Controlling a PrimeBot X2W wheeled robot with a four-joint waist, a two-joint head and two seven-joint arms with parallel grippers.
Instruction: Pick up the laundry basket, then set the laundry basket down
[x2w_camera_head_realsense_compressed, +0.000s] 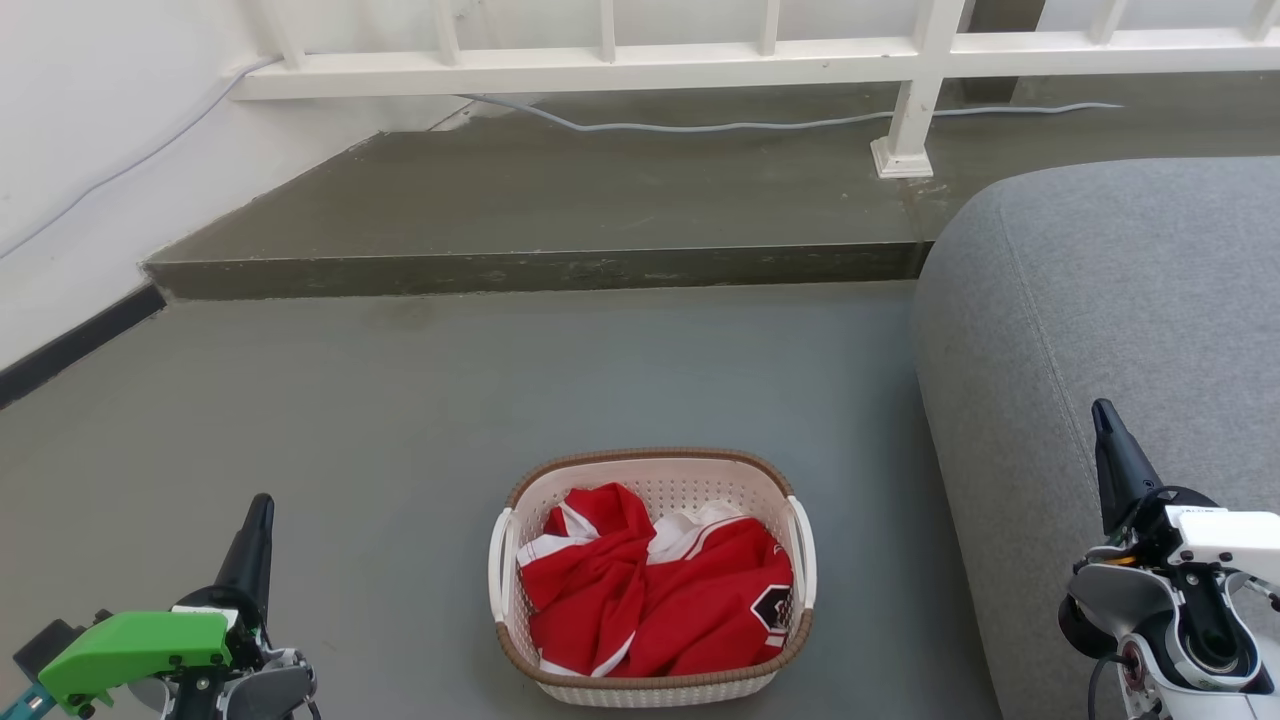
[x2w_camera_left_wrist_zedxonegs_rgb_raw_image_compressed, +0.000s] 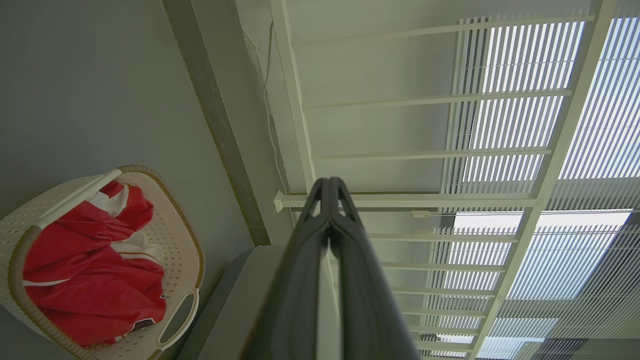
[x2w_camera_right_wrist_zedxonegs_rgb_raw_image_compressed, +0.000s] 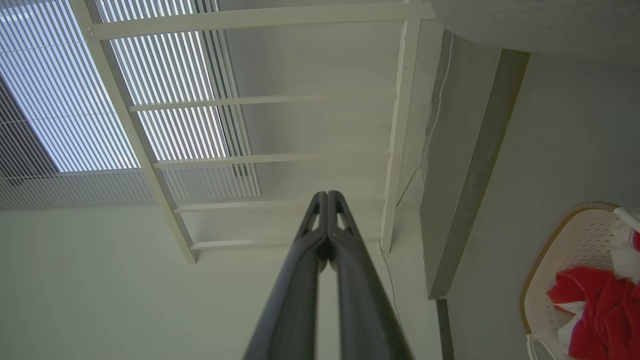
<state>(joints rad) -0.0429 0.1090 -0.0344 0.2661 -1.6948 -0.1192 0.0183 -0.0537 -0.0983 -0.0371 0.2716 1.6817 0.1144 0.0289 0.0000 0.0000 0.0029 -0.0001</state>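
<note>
**A:** Which step is this?

**B:** It can't be pinned to one. The basket (x2w_camera_head_realsense_compressed: 650, 692) stands upright on the floor (x2w_camera_head_realsense_compressed: 350, 400), low in the middle of the head view, and neither arm has it. That suits a basket waiting to be lifted as well as one already put back down.

**A:** And the grippers?

**B:** The left gripper (x2w_camera_head_realsense_compressed: 260, 510) is low left. The right gripper (x2w_camera_head_realsense_compressed: 1105, 420) is low right, seen against the sofa (x2w_camera_head_realsense_compressed: 1100, 300). Each is well apart from the basket. In the wrist views both pairs of fingers are pressed together at the tips, with nothing between them.

**A:** So what does the next move call for?

**B:** I'd not name one, because the scene doesn't settle it. As a thing to handle, the basket has a white handle (x2w_camera_head_realsense_compressed: 497, 560) at each short side. I judge that any hold would suit two arms, with the fingers parted beforehand. The red-and-white shirt (x2w_camera_head_realsense_compressed: 650, 600) heaped inside looks soft and light, so the load should sit steady.

**A:** The surface and the room?

**B:** The floor is smooth, grey and level. The grey sofa crowds the right side, near the basket. Beyond, a raised step (x2w_camera_head_realsense_compressed: 550, 200) runs across, with a white railing (x2w_camera_head_realsense_compressed: 600, 65) on it. A white wall (x2w_camera_head_realsense_compressed: 80, 150) stands at the left, and a thin cable (x2w_camera_head_realsense_compressed: 700, 126) trails along the step.
</note>
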